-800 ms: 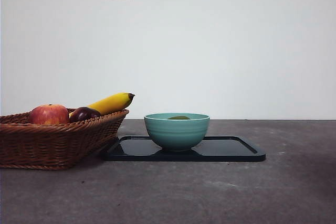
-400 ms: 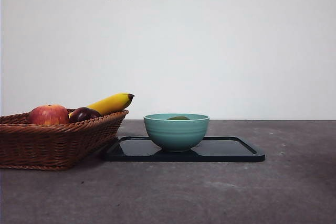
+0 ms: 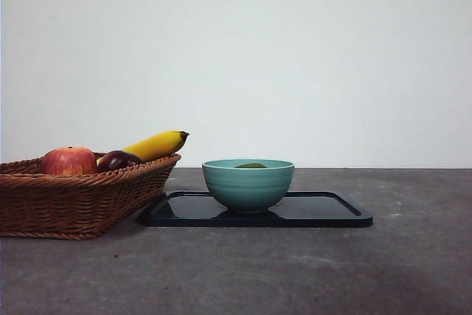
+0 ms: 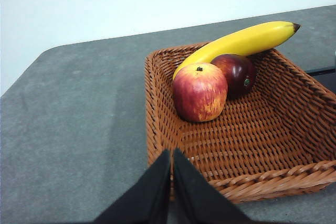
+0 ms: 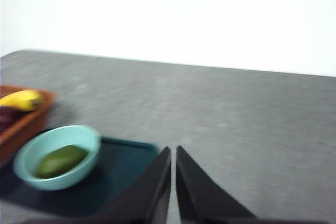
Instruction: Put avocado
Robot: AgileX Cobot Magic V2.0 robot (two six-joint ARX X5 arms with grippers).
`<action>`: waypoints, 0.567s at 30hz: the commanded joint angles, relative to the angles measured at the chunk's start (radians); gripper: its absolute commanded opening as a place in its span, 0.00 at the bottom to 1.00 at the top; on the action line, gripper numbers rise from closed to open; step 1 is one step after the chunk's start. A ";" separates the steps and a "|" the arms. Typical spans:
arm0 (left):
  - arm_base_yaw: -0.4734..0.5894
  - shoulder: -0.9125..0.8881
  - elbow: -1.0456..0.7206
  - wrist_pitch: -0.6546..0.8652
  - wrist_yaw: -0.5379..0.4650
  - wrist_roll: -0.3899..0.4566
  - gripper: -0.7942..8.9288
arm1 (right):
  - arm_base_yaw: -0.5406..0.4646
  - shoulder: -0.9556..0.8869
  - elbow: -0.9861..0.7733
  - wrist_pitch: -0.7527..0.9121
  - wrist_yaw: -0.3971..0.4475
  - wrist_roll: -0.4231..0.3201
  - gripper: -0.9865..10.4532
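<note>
Right wrist view shows the avocado [image 5: 59,160] lying inside the teal bowl [image 5: 31,153], which sits on the dark tray [image 5: 123,163] at about 3 o'clock from the wicker basket [image 4: 273,145]; so the placing looks done; the right gripper [image 5: 173,153] is pressed together, empty, well clear; the left gripper [image 4: 171,156], also closed on nothing, waits at the basket's rim, leaving apple [image 4: 199,92], plum [image 4: 237,73] and banana [image 4: 239,41] alone.

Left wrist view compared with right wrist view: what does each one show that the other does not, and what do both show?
Only the left wrist view shows the red apple and the basket's woven floor, with the left claw shut. Only the right wrist view shows the avocado lying inside the teal bowl on the dark tray, with the right claw shut. Both show the banana, the plum, the basket and the grey table.
</note>
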 commanded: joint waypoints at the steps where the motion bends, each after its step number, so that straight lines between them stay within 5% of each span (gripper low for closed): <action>1: 0.002 -0.002 -0.021 -0.008 -0.002 -0.003 0.09 | -0.043 -0.064 -0.098 0.090 0.008 -0.011 0.09; 17: 0.002 -0.002 -0.021 -0.008 -0.002 -0.003 0.09 | -0.084 -0.341 -0.437 0.189 0.154 -0.006 0.09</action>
